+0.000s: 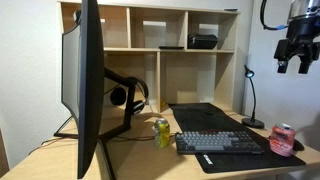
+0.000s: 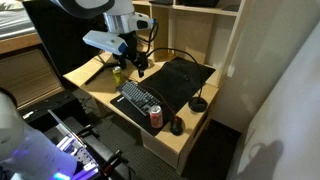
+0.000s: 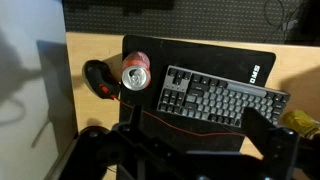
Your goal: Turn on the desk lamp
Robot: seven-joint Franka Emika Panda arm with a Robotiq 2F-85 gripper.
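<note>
Gripper hangs high over the desk, fingers spread wide w/ nothing btwn them; the wrist view shows the same, both fingers framing the bottom of the pic, empty. Step in hand, by my read: the approach, no contact w/ the target yet. Straight under the hand in the wrist view are the keyboard, a red can and a black-red mouse. I can't say for sure the lamp shows there; a dark round shape at the lower edge is too unclear to call. The desk lamp stands well below the hand and off to its side, near the far desk corner: round flat base on the desk, thin stem curving up to a small head that's also well under the fingers. In an exterior view its base sits apart from the can and mouse. Lamp looks unlit. Next move prob needs a descent toward the base or head, then a press w/ one fingertip, likely fingers closed first. The switch isn't visible at this res, so I can't tell where to press. The base is light-looking and may slide or tip if pushed sideways.
</note>
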